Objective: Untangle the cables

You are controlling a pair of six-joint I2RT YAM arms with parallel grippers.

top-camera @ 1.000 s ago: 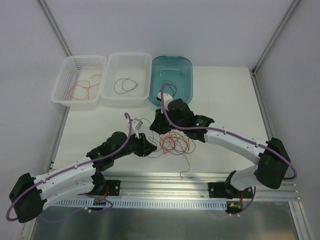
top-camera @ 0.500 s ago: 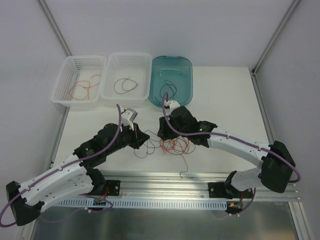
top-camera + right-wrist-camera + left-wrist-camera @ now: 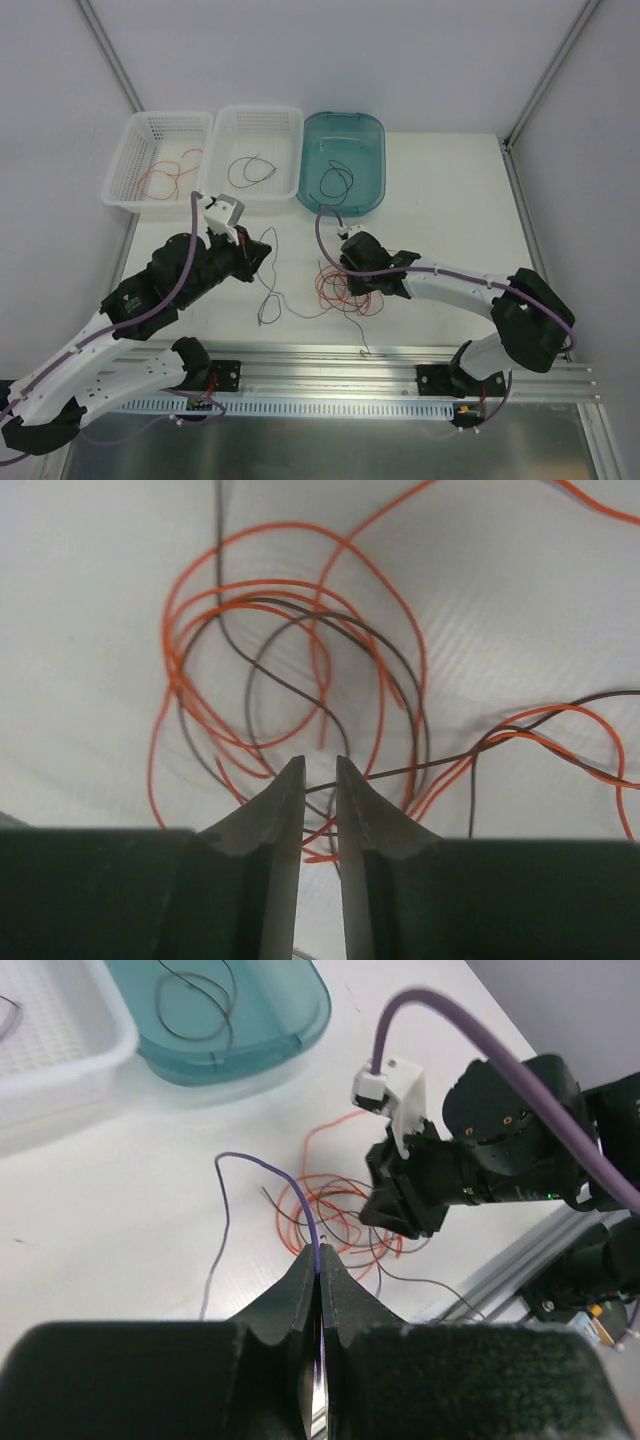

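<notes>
**Reference landmark:** teal tub (image 3: 372, 150), at the far side of the tabletop (image 3: 450, 200).

**Cables.** The main tangle of cables (image 3: 345, 288) lies on the tabletop on the near side of the tub, toward the arm bases. It consists of red-orange and black strands looped over one another. One black loop (image 3: 337, 182) lies inside the tub.

**Left end effector** (image 3: 318, 1272). It is positioned nearer than the tub and to its left. The jaws are fully closed and pinch a single dark wire (image 3: 240, 1157). From the tips, this wire arcs upward, bends over and drops to the tabletop. Its lower run trails toward the tangle.

**Right end effector** (image 3: 319, 780). It is positioned directly over the tangle, on the near side of the tub. The jaws are parted by a narrow gap, and the tabletop shows through it. Red-orange and black strands cross just beyond the tips. No strand is caught yet.

**Baskets.** Two white baskets stand to the left of the tub. The adjacent basket (image 3: 275, 140) holds a black wire. The farther basket (image 3: 150, 130) holds a red-orange wire.
</notes>
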